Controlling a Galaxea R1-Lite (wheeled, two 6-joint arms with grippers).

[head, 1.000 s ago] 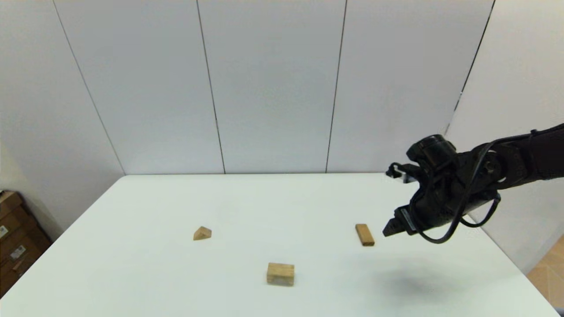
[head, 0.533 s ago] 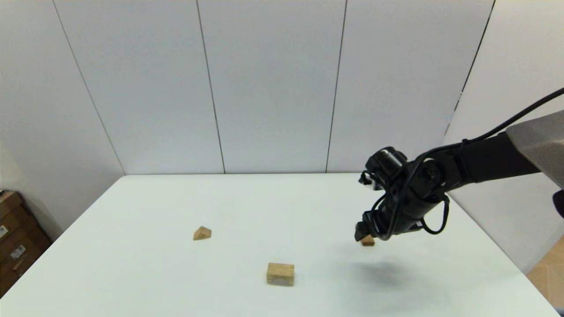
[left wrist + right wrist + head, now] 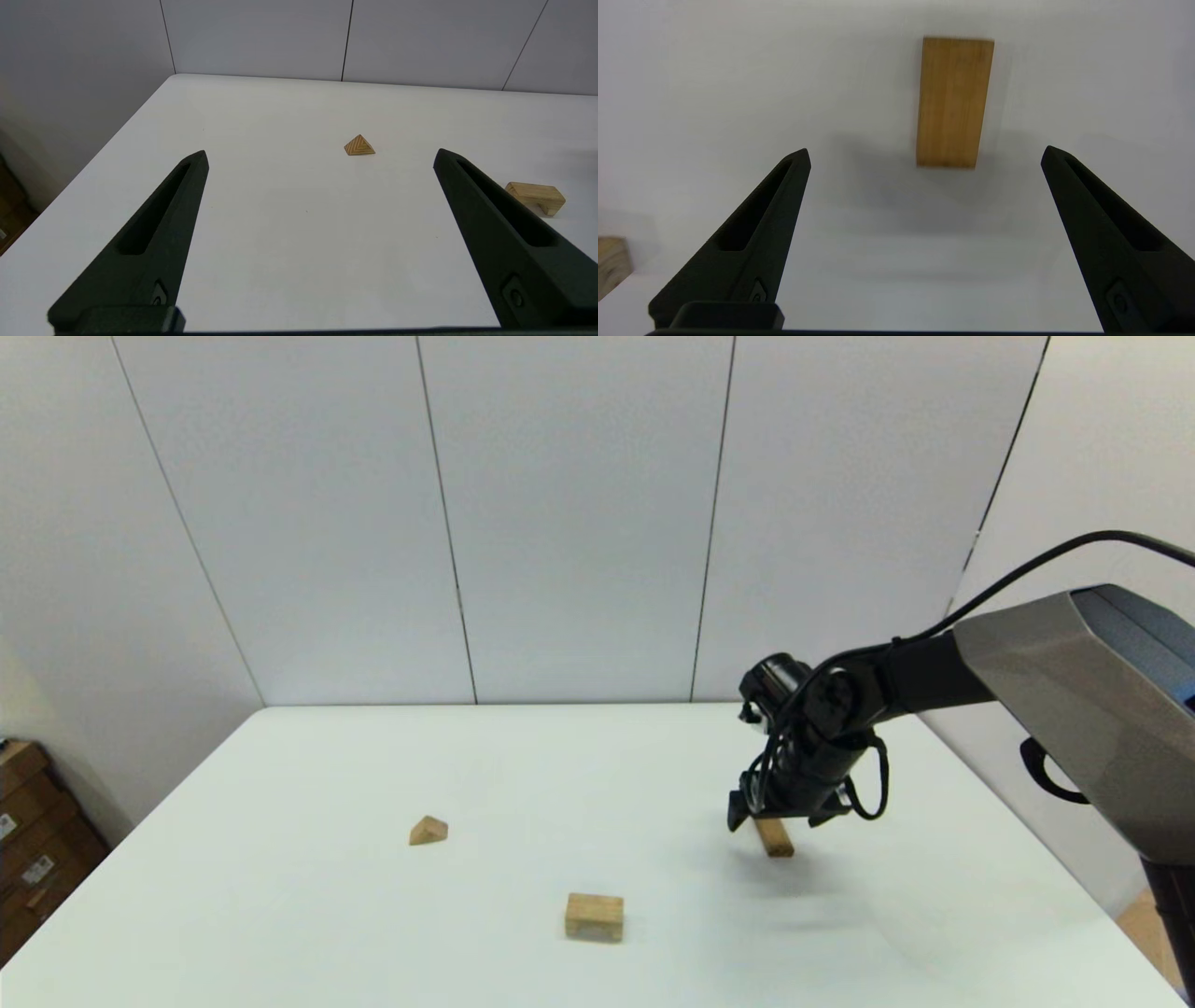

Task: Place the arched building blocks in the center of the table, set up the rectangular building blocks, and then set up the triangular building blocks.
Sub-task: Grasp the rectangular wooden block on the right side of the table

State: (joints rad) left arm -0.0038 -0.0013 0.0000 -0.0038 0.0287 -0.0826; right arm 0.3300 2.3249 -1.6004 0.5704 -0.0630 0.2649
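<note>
On the table's (image 3: 280, 896) right, the right gripper (image 3: 924, 154) hangs wide open above the flat rectangular block (image 3: 955, 100), seemingly lining up to grasp it.

Three bare wooden blocks on a smooth white desk (image 3: 308, 896) — matt black pincers over it.

The rectangular building block (image 3: 955, 100) is orange-tan wood with fine lengthwise grain and no gloss; the arched building block (image 3: 536, 196) is paler wood, and the triangular building block (image 3: 359, 146) shows nested grain lines on its end. The right pincer (image 3: 924, 156) and left pincer (image 3: 320, 158) have matt, finely textured black fingers — plastic by the look. The right arm's shell is satin grey.
</note>
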